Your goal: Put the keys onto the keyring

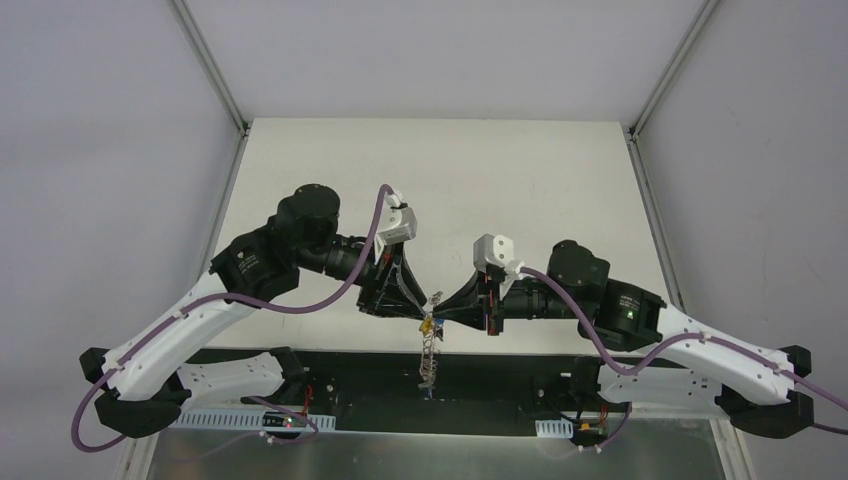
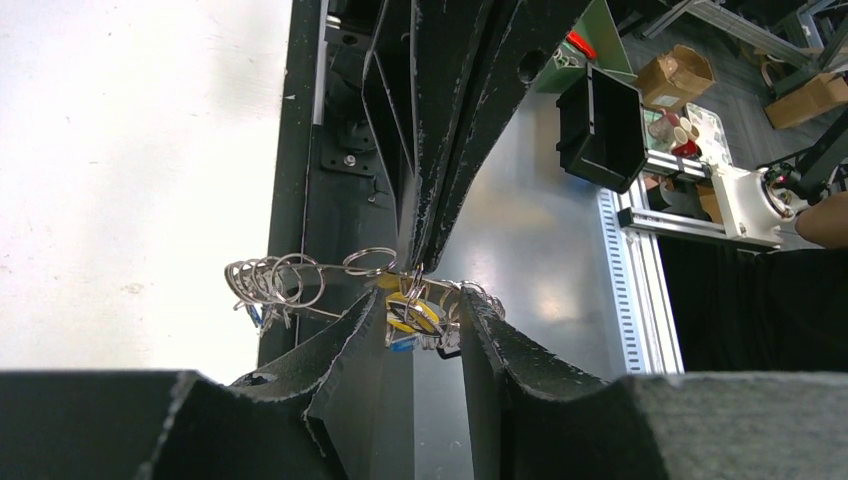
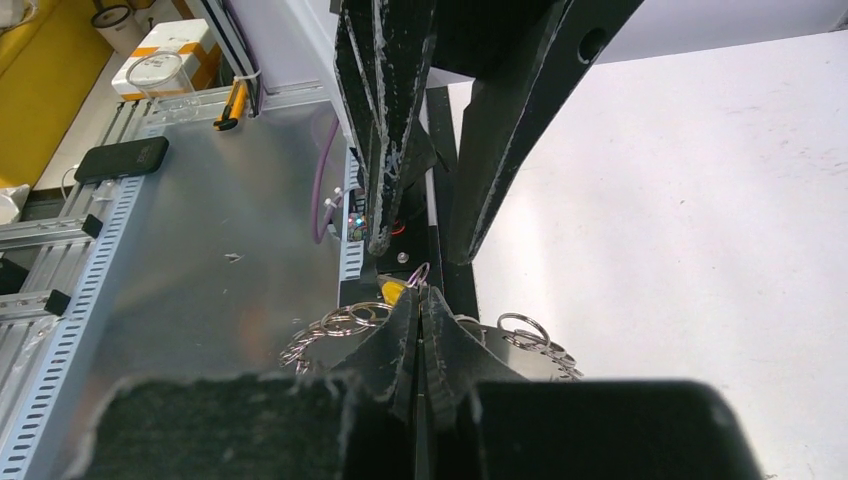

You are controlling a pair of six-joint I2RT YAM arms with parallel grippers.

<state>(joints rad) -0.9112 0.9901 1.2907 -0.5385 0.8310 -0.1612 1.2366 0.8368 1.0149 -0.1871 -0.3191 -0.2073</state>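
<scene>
**A:** Keyring, where is it hanging?

**B:** At the six o'clock edge of the bench. It is dangling in the air toward six o'clock from the two tool tips that are meeting there.

**A:** Which tool is gripping it?

**B:** The right tool, pointing in from three o'clock, is pinching the ring wire with its fingers pressed together. The left tool, pointing in from nine o'clock, is standing with its fingers parted on either side of the ring, not squeezing.

**A:** And in that gap?

**B:** The yellow key is sitting there against the ring. A blue fleck just below it is possibly a second key, but it is too small to tell.
</scene>
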